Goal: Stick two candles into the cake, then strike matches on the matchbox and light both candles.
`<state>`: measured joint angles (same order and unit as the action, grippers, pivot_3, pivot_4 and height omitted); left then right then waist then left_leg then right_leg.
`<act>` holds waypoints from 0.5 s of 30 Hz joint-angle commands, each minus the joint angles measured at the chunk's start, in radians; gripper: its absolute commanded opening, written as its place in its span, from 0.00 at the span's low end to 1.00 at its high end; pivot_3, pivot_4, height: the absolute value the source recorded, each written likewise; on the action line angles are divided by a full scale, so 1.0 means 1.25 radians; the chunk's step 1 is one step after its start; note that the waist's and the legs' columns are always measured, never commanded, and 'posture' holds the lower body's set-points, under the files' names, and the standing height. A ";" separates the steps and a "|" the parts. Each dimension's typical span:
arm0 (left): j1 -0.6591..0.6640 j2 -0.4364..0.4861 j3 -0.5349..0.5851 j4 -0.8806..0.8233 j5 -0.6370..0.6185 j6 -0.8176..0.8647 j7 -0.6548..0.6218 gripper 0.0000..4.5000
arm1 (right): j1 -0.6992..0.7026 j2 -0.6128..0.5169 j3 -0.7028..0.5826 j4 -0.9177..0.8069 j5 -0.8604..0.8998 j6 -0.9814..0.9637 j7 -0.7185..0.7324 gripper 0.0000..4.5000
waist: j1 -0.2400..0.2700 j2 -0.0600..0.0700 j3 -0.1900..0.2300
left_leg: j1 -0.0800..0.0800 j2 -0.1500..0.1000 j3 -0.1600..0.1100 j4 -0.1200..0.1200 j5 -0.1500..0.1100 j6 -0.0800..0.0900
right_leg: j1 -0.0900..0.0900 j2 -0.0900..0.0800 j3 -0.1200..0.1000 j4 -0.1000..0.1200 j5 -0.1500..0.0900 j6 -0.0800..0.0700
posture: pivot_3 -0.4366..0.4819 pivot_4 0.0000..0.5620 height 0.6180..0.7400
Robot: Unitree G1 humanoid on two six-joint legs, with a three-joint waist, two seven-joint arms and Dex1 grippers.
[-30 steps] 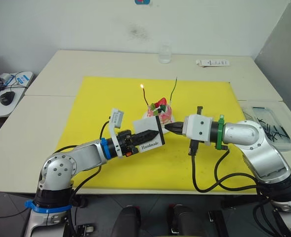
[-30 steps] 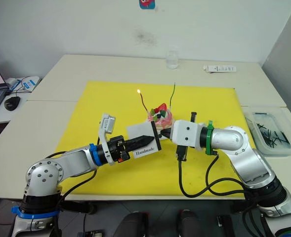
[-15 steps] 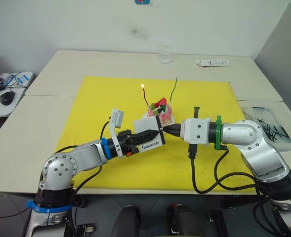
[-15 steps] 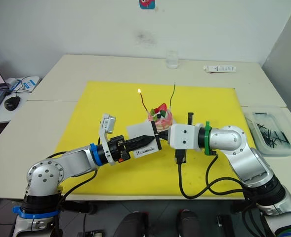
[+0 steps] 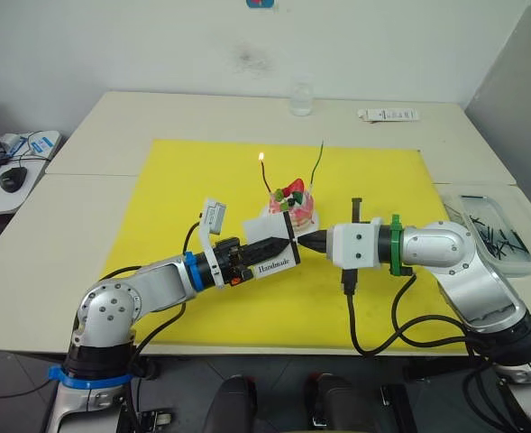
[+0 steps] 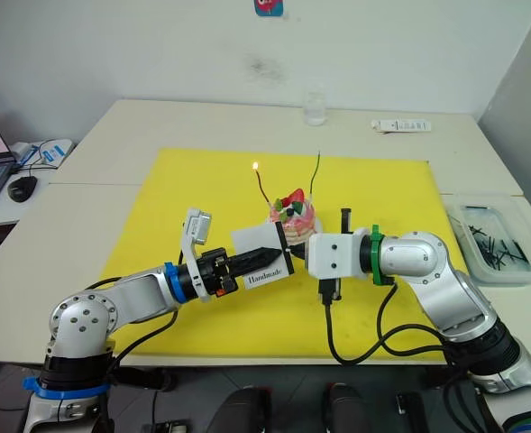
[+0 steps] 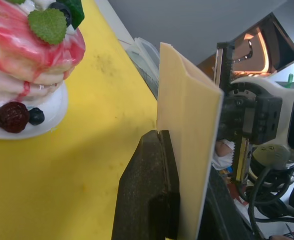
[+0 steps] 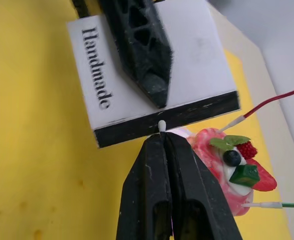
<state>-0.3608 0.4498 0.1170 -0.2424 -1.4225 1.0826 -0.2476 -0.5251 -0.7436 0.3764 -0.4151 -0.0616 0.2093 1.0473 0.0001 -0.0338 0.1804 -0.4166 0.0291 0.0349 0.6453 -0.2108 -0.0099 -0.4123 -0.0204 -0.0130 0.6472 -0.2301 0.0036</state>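
Note:
My left gripper (image 5: 286, 242) is shut on the white matchbox (image 8: 201, 55), holding it tilted just above the yellow mat in front of the cake (image 5: 290, 206). My right gripper (image 8: 162, 139) is shut on a match (image 8: 161, 125), whose pale tip touches the box's black edge strip. The pink cake sits on its small white plate (image 7: 47, 112). Two candles stand in the cake. The dark red candle (image 5: 268, 177) carries a small flame. The green candle (image 5: 317, 162) shows no flame.
A yellow mat (image 5: 184, 189) covers the table's middle. A clear tray (image 5: 495, 236) with several dark matches lies at the right edge. A glass (image 5: 301, 97) and a white strip (image 5: 387, 115) sit at the back. A mouse (image 5: 13, 178) lies far left.
My right gripper moved in closer to the matchbox edge and a little lower with the match. The left arm and the box stayed put.

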 commanded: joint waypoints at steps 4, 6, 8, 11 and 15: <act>-0.087 -0.011 0.065 0.006 -0.211 -0.033 0.078 0.00 | 0.011 -0.115 -0.049 -0.011 0.063 -0.024 0.138 0.01 | 0.003 0.000 0.000 | 0.000 0.000 0.000 0.000 0.000 0.000 | 0.000 -0.001 0.000 0.000 0.000 0.000 | 0.48 0.27 1.00; -0.083 0.009 0.060 0.000 -0.214 -0.021 0.071 0.00 | -0.013 -0.115 -0.108 -0.008 0.114 0.026 0.128 0.01 | -0.002 0.000 0.000 | 0.000 0.000 0.001 0.000 0.000 0.000 | 0.000 -0.001 0.001 0.000 0.000 0.000 | 0.48 0.27 1.00; -0.063 0.030 0.050 -0.012 -0.193 -0.011 0.050 0.00 | -0.037 -0.105 -0.155 -0.011 0.156 0.083 0.111 0.01 | -0.005 0.000 0.000 | 0.001 0.000 0.001 0.000 0.000 0.000 | 0.000 0.000 0.001 0.000 0.000 0.000 | 0.48 0.27 1.00; -0.028 0.049 0.042 -0.025 -0.175 -0.007 0.023 0.00 | -0.069 -0.108 -0.202 -0.015 0.186 0.128 0.095 0.01 | -0.002 0.000 0.000 | 0.001 0.001 -0.001 0.000 0.000 0.000 | 0.000 0.001 0.000 0.001 0.000 -0.001 | 0.48 0.27 1.00; -0.002 0.072 0.034 -0.038 -0.147 -0.003 -0.015 0.00 | -0.081 -0.101 -0.213 -0.011 0.183 0.141 0.071 0.01 | 0.001 0.000 0.000 | 0.000 0.001 -0.001 0.000 0.000 0.000 | 0.000 0.000 -0.001 0.000 -0.001 -0.001 | 0.48 0.27 1.00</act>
<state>-0.3618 0.5287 0.1580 -0.2486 -1.6129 1.0817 -0.2342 -0.6094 -0.8724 0.1403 -0.4105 0.1538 0.3812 1.1541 0.0013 -0.0341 0.1806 -0.4162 0.0298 0.0338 0.6447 -0.2108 -0.0101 -0.4119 -0.0203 -0.0142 0.6475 -0.2310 0.0021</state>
